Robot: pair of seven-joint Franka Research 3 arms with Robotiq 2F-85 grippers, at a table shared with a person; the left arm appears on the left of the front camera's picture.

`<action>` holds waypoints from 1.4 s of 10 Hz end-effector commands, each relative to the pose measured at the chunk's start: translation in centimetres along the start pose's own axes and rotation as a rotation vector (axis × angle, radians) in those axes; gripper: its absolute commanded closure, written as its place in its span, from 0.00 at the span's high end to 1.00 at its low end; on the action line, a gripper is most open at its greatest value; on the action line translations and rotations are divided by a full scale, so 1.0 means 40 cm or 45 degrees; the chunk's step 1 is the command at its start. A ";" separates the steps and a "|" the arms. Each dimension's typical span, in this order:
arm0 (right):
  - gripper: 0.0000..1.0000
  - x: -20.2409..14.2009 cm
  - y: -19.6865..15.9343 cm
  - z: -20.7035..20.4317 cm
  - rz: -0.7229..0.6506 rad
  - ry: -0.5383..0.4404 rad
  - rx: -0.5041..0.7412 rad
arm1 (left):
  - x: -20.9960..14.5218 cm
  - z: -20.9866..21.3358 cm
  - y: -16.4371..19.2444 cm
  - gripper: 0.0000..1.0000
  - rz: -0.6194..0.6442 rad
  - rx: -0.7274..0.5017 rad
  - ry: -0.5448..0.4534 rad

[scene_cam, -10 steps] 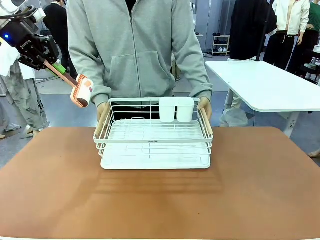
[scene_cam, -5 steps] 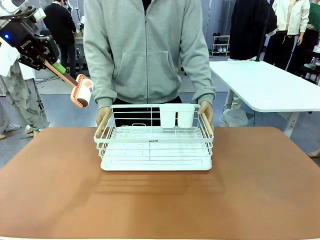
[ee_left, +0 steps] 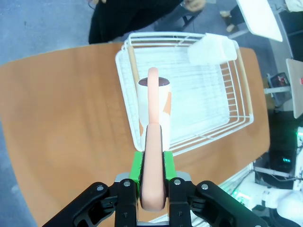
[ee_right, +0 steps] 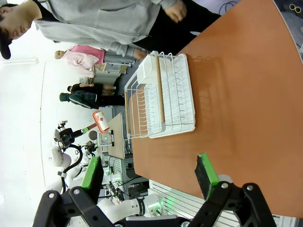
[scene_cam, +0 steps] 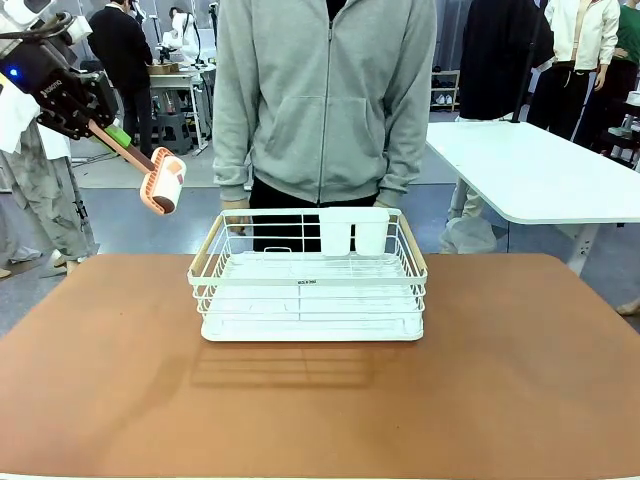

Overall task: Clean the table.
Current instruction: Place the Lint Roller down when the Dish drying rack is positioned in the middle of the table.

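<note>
Reddish-brown and matte, the table spreads across the whole near part of the room, and a white wire dish rack sits on it toward the far edge, roughly centred. The rack has pale wooden handles along its two short sides and a white cutlery cup hung on its far rail. Behind it stands a person in a grey zip hoodie, arms down, hands just beyond the rack's far rim (apart from the rack, as far as the front camera lets me judge).

Up at the left, well above the table's left edge and off to the side of the rack, the left gripper is clenched on the peach-coloured handle of a lint roller. The roller's head points down and toward the rack, hanging in the air with nothing touching it. From the left wrist camera the green pads press on either side of the handle, and the roller's drum lies over the view of the rack's near corner below.

The right gripper is released, its two green-padded fingers spread wide with nothing between them; past them the tabletop and the rack appear sideways, well apart from it.

A white-topped table stands off to the far right
</note>
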State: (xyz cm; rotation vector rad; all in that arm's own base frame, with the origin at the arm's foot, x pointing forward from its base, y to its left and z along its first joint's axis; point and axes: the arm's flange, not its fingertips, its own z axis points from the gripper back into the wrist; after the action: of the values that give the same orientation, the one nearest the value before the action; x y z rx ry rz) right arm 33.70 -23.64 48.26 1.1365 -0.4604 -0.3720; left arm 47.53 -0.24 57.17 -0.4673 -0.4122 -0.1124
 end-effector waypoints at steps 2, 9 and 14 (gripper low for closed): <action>1.00 0.000 0.007 0.004 0.018 0.001 0.028 | 0.011 -0.002 0.004 0.22 0.156 0.189 -0.055; 1.00 0.000 0.007 0.004 0.018 0.001 0.028 | -0.032 -0.165 0.056 0.22 1.381 0.537 -0.414; 1.00 0.000 0.007 0.004 0.018 0.001 0.028 | -0.050 -0.165 0.106 0.22 1.304 0.493 -0.380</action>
State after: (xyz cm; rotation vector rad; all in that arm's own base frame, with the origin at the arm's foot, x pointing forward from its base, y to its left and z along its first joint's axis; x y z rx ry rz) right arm 33.71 -23.63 48.26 1.1365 -0.4602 -0.3718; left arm 49.04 0.07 49.12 -0.2768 -0.4277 1.0532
